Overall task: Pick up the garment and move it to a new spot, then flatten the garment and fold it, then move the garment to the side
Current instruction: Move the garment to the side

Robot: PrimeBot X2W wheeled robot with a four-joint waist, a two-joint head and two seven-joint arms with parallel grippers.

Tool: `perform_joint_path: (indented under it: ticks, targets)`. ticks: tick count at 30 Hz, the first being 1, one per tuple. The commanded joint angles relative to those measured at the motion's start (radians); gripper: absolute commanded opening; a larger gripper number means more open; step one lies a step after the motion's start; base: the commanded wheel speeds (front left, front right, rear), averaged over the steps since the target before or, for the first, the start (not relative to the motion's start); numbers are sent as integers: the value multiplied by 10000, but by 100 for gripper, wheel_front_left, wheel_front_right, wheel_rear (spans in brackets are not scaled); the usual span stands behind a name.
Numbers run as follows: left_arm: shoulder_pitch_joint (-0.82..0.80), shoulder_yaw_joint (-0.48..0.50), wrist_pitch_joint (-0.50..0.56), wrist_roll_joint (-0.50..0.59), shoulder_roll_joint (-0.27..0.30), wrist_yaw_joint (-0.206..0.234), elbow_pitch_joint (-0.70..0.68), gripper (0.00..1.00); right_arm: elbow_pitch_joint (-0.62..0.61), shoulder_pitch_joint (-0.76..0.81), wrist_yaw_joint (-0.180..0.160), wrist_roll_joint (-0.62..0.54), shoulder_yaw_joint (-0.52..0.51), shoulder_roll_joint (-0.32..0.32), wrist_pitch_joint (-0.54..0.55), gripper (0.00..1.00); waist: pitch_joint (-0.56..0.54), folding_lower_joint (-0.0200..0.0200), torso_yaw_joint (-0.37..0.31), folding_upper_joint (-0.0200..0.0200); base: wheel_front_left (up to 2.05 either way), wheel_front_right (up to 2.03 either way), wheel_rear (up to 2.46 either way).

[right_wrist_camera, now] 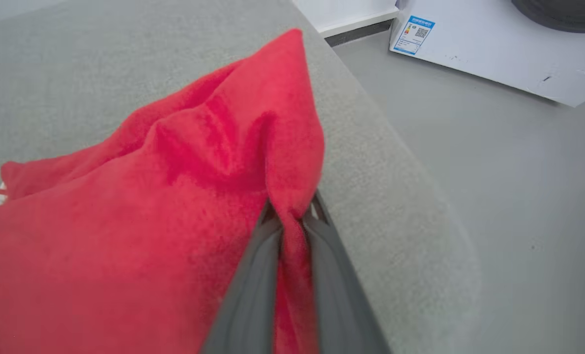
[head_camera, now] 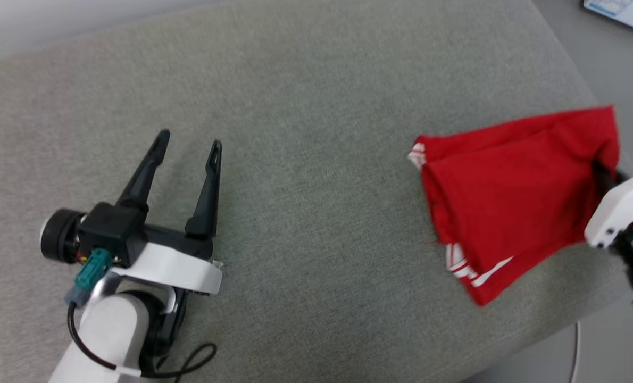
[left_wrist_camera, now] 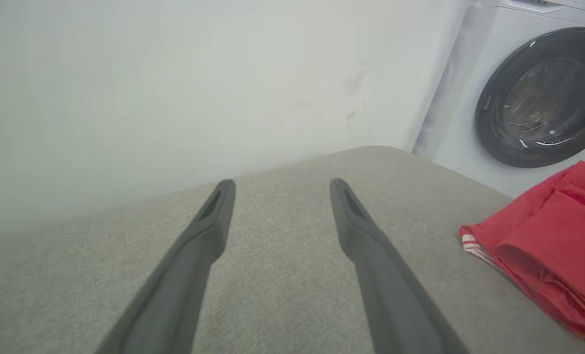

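In the head view, the garment (head_camera: 508,191) lies folded into a compact red bundle at the right edge of the padded top (head_camera: 306,106), with striped trim showing at its near corner. The right gripper (head_camera: 599,169) pinches its right-hand border. The left gripper (head_camera: 189,139) hovers spread wide and empty over the left part.

In the left wrist view, both fingers stand far apart over bare fabric, with a washing machine (left_wrist_camera: 543,98) beyond the far right corner.

In the right wrist view, the jaws clamp a raised fold of red cloth just inside the edge.

Folding looks finished, so this is likely the move aside. The next move calls for setting the bundle down fully on the top before letting go, or it may slide off.
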Motion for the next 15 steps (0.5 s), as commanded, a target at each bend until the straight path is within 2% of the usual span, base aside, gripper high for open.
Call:
perform_joint_path:
  ticks: [1,8,15]
  targets:
    - [-315,-42,97,91,73,-61,-133,100,173,-500,-15,-73,-233,-44,-241,0,871,-1,-291,0,0,0,0]
    - [-1385,-244,506,417,319,-293,-695,100,1332,-2203,-15,-499,-1559,-608,-1136,0,2185,-1,64,0,0,0,0]
    - [-1990,-415,613,587,422,-429,-1039,100,2523,-2948,-15,-1266,-2766,-1225,-1578,0,2883,-1,510,0,0,0,0]
